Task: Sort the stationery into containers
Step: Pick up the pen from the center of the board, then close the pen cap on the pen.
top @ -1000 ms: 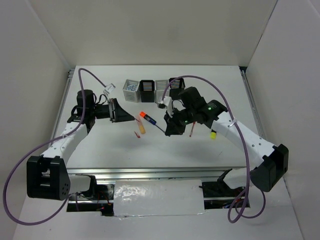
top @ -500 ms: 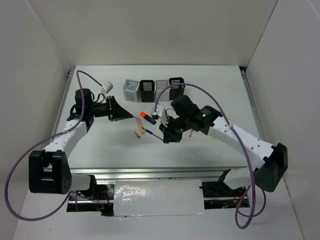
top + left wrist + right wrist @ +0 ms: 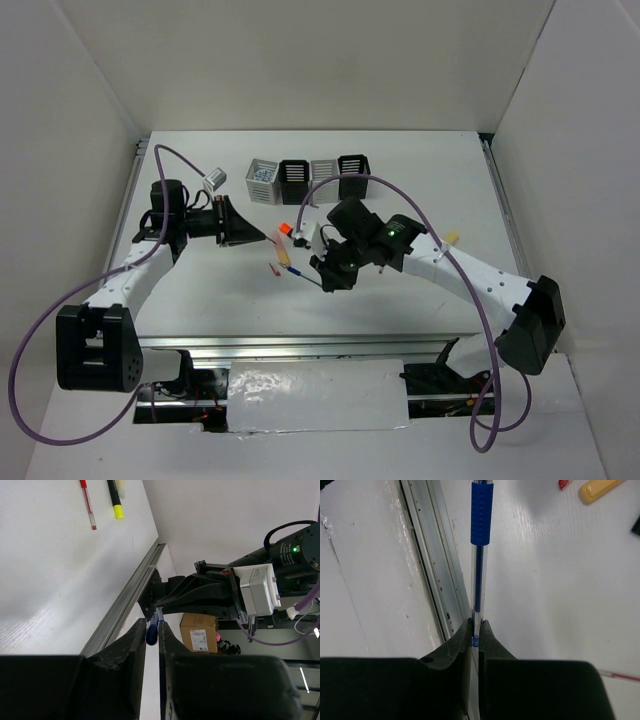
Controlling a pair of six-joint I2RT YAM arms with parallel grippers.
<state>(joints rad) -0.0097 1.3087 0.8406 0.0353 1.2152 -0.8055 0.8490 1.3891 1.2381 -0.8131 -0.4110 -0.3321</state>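
The right gripper (image 3: 476,626) is clenched on a thin blue pen (image 3: 481,515). Its fingers pinch the clear barrel, so the blue rubber grip sticks straight out past the tips, over the white table (image 3: 420,170). In the right wrist view, a peach marker (image 3: 598,490) and a tiny red piece (image 3: 563,484) lie on the table beyond the pen's far end and to its right.

The left gripper (image 3: 152,629) is closed too, with a small blue piece (image 3: 151,634) nipped between its fingertips. Seen from above, its tip hangs just left of an orange-black highlighter (image 3: 290,232), and the peach marker lies between the two grippers. Far ahead of the left gripper, in its own wrist view, a thin red pen (image 3: 87,502) and a yellow-black highlighter (image 3: 115,500) lie side by side on the table.

Farthest back, beyond both grippers, stands the row of four slatted cups (image 3: 305,180), alternating light grey and black. The leftmost grey cup holds something pale and bluish, too small to make out.
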